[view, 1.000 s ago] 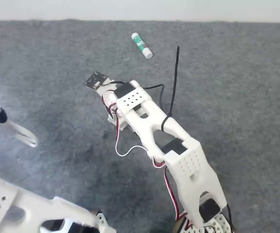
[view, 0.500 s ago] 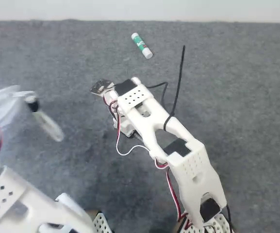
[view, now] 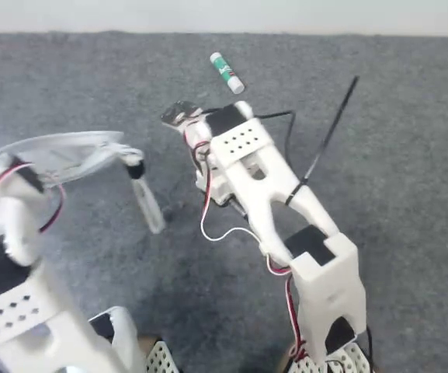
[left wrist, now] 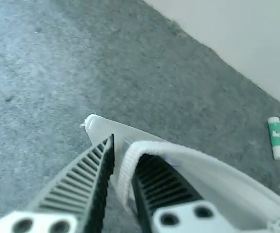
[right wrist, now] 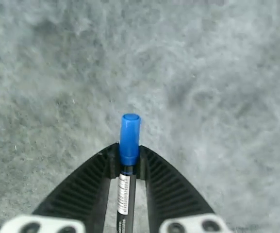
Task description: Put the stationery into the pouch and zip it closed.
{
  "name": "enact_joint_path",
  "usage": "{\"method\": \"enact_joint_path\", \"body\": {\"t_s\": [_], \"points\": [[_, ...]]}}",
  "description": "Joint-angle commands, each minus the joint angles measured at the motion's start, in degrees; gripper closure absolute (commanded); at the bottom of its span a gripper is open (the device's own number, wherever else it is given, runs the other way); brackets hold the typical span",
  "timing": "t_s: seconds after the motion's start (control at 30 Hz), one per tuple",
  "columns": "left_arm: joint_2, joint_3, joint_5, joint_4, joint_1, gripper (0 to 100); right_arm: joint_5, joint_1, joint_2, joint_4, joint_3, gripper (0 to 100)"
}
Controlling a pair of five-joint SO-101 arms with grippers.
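My left gripper (left wrist: 118,162) is shut on the white zip edge of the clear pouch (left wrist: 203,170). In the high view the pouch (view: 60,151) hangs off the table at the left, held up by that arm. A pale strap loop with a dark top (view: 144,198) dangles at the pouch's right end. My right gripper (right wrist: 129,156) is shut on a pen with a blue cap (right wrist: 129,136), pointing down at the carpet. The right arm (view: 262,186) covers its gripper in the high view. A green and white glue stick (view: 227,72) lies at the far side of the table.
Grey carpet (view: 394,155) covers the table. A black cable tie (view: 328,132) sticks up from the right arm. A pale wall (left wrist: 237,34) borders the far edge, and the glue stick (left wrist: 276,138) lies close to it.
The left arm has swung right, carrying the pouch from the left edge toward the middle. The right arm has shifted a little to the right and farther away.
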Motion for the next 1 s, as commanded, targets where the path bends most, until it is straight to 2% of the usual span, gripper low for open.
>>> {"method": "enact_joint_path", "body": {"t_s": [0.0,0.17,0.5,0.97], "points": [[-0.1,-4.1,-1.2,-1.0,7.9,99,0.4,2.2,-7.0,1.6,-1.1,99.2],[-0.4,-1.3,-2.7,-0.8,12.0,99,0.3,4.8,-10.7,3.1,-1.1,99.2],[-0.4,3.8,-3.9,-2.5,11.8,99,0.3,4.9,-16.7,5.8,0.3,99.2],[-0.4,6.3,-4.0,-2.5,11.7,99,0.3,2.8,-38.8,3.4,15.0,99.2]]}}
